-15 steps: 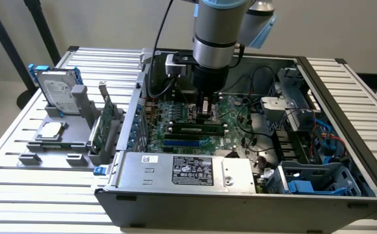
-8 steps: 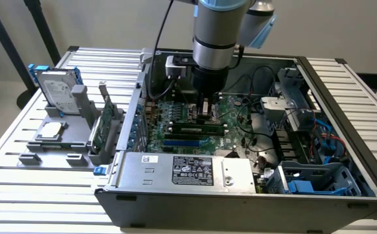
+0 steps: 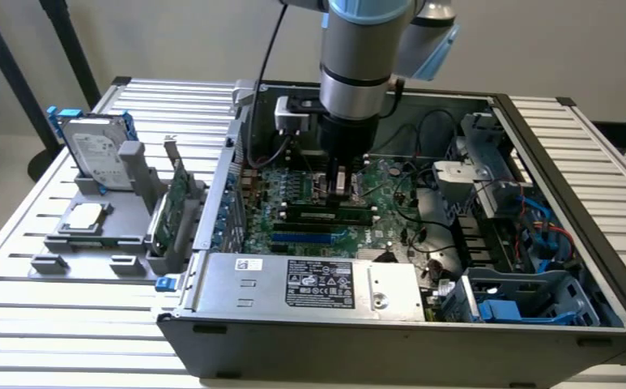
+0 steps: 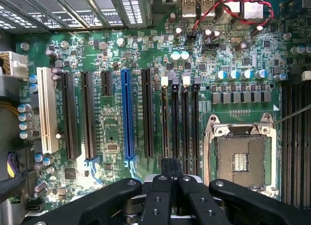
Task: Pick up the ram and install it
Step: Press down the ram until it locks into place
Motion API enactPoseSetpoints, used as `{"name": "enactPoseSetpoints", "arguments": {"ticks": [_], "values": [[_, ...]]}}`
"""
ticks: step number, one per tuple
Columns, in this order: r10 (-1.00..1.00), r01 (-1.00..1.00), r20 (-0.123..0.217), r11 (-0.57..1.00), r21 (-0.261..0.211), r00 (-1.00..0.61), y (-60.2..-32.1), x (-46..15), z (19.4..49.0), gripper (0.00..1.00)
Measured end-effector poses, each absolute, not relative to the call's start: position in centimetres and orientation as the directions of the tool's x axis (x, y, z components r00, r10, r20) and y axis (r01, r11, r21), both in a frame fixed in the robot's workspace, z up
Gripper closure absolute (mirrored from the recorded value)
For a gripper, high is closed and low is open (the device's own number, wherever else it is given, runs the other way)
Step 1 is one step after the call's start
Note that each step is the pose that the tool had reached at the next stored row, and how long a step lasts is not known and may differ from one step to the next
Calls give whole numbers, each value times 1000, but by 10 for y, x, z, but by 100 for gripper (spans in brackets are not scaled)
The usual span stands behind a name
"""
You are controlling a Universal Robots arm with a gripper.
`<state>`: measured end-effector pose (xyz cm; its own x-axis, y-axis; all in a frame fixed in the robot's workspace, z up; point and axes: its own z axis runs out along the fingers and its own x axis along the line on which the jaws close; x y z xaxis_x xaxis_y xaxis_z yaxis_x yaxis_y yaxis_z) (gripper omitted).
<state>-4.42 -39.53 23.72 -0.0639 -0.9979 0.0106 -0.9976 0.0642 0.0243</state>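
My gripper (image 4: 171,179) hangs low inside the open case (image 3: 572,267), over the motherboard (image 4: 112,132). My jaws are pressed together with nothing between them, just above the memory slots (image 4: 180,123). The ram (image 3: 324,215) lies seated in a slot on the board, right beside my fingertips (image 3: 340,185).

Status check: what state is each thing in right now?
end effector: shut, low over the motherboard
ram: apparently in a memory slot
computer case: open, side panel off
CPU socket: empty
hard drive: upright in rack
expansion card: upright in rack
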Motion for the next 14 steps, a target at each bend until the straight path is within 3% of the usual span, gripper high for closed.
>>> {"name": "enactPoseSetpoints", "arguments": {"ticks": [14], "values": [[-998, -998, 11, 59, 25, -59, -395, -45, 227, 89]]}}
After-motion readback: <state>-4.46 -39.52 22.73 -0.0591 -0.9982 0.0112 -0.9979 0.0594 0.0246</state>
